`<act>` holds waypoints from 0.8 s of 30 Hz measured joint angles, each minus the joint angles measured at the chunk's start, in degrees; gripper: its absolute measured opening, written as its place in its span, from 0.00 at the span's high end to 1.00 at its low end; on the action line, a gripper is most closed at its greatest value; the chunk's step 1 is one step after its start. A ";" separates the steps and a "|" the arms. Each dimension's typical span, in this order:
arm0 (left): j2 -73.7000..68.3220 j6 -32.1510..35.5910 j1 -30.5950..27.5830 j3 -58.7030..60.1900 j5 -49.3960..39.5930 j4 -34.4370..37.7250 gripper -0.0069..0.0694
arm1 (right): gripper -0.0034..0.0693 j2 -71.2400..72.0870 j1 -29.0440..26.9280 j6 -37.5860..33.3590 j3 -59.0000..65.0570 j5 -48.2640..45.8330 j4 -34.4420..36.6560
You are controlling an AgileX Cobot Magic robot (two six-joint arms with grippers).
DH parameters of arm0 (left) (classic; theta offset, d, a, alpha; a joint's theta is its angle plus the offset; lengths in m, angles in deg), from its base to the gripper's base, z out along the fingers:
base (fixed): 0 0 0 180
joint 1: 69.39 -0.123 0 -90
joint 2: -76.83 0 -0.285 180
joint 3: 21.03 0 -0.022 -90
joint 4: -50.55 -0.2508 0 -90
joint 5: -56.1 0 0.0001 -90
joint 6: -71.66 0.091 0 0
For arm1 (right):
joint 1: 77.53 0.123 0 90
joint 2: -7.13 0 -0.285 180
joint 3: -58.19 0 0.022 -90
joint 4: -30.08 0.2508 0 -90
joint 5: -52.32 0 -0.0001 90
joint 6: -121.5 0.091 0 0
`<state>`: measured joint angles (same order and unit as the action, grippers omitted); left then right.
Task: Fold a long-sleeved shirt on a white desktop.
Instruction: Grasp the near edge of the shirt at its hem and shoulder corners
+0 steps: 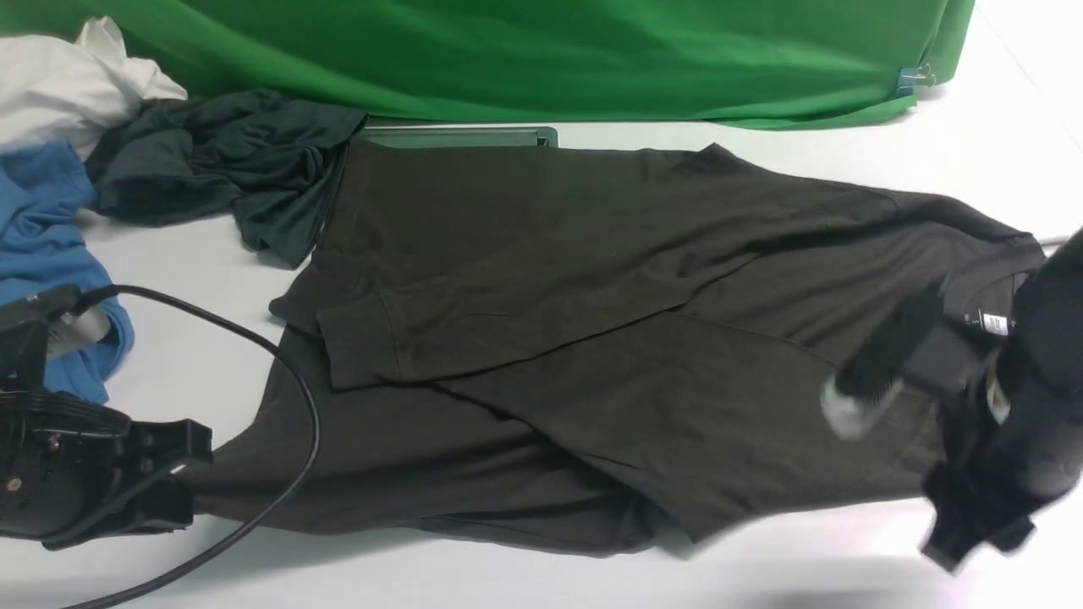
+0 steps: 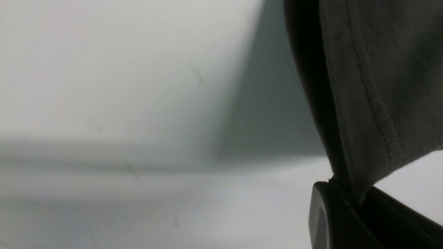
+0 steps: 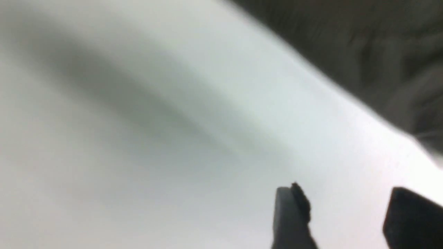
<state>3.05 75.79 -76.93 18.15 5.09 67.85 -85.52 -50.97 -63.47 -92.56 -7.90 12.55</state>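
Long-sleeved shirt (image 1: 541,338), a large dark olive-brown knit, lies across the middle of your matte white-grey desktop (image 1: 440,579), seen from your side with 12 o'clock at the far edge. One sleeve (image 1: 474,313) runs diagonally over the body, its cuff (image 1: 355,342) pointing to about 9 o'clock. The collar with its small white neck label (image 1: 996,324) sits toward 3 o'clock, partly behind your blurred right arm (image 1: 1049,372).

At about 8 o'clock, your black left gripper (image 2: 353,200) is pinching a stitched edge of the shirt, and that edge is raised, with a shadow beneath it. A thin black cable (image 1: 315,406) loops up from that arm and passes in front of the fabric.

Toward 4 o'clock, your dark right gripper (image 3: 346,207) has its fingers spread, with nothing between them; the shirt is apart from its tips.

Farther out, a crumpled dark teal-grey garment (image 1: 228,161) lies near 10 o'clock, beside the shirt. A bright blue garment (image 1: 51,228) is at 9 o'clock, with a rumpled white cloth (image 1: 76,85) just beyond it. Near 12 o'clock, a flat dark green object (image 1: 465,136) shows past the shirt's far edge, and behind it hangs a glossy green cloth backdrop (image 1: 541,59).
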 joint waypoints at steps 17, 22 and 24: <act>0.00 1.39 0.00 0.00 0.18 1.68 0.86 | 0.38 -12.12 0.00 -1.91 1.16 14.67 -11.78; 0.00 1.45 0.00 0.00 0.42 1.94 0.86 | 0.41 -12.98 0.00 -2.60 0.77 16.92 -12.91; 0.00 1.48 0.00 0.00 0.47 1.94 0.86 | 0.54 -13.25 0.00 -3.39 0.72 16.92 -12.59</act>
<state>3.05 77.28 -76.93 18.15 5.56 69.79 -98.77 -50.97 -66.85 -91.84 9.02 -0.04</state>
